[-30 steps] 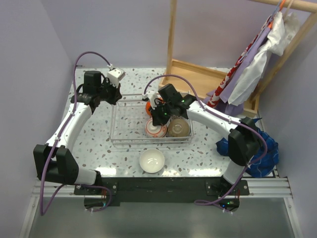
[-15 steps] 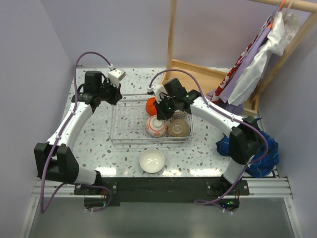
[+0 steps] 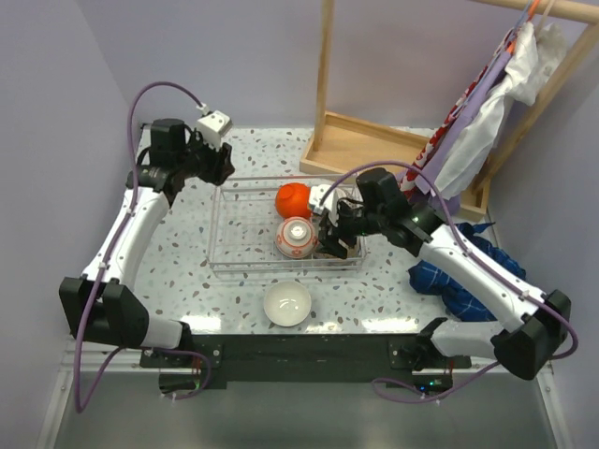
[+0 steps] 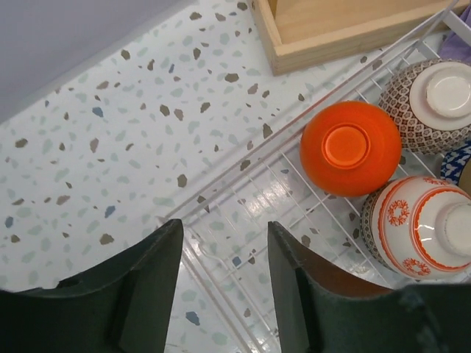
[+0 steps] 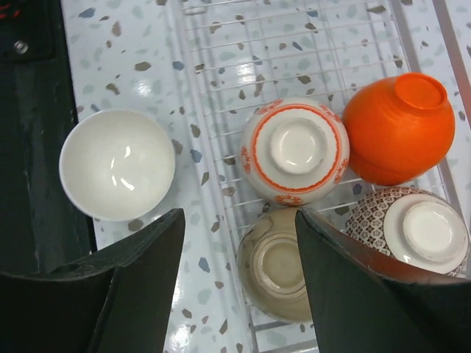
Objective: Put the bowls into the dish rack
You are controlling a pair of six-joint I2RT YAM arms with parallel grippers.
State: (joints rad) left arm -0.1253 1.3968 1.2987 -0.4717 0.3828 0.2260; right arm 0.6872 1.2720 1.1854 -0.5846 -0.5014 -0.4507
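The dish rack is a wire basket in mid-table. Several bowls sit upside down in it: a plain orange one, a red-patterned one, a tan one and a brown-patterned one. A white bowl stands upright on the table in front of the rack. My right gripper hangs open and empty above the tan bowl, hiding it from the top camera. My left gripper is open and empty over the rack's back left corner.
A wooden tray frame lies behind the rack on the right. Clothes hang from a wooden stand at the far right. A blue cloth lies under my right arm. Walls close in the left and back.
My right gripper has drawn away from the orange bowl to the rack's near right end, uncovering that bowl. My right arm has swung outward. My left gripper has shifted slightly back.
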